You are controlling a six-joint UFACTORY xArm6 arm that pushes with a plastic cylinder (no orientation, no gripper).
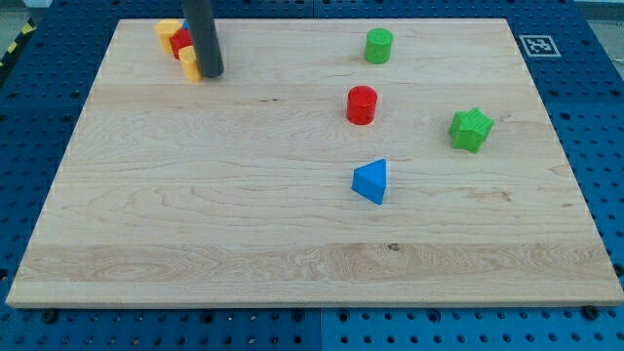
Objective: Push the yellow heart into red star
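In the upper left of the frame, my tip stands on the wooden counter, right beside a small cluster of blocks. This arm has no jaws at all, only the dark rod, so nothing is gripped or released here.

The cluster has two yellow pieces and one red piece. One yellow block lies at the top left of the cluster. The red block sits just below and to the right of it, and the two seem to touch. A second yellow block lies under the red one and touches the left side of the rod near my tip. The rod hides part of these blocks, so I cannot tell which yellow piece is the heart, and the star shape of the red one is not clear. A bit of blue shows behind the rod, too hidden to name.

Well apart, toward the right of the frame, are a green cylinder, a red cylinder, a green star and a blue triangle block.
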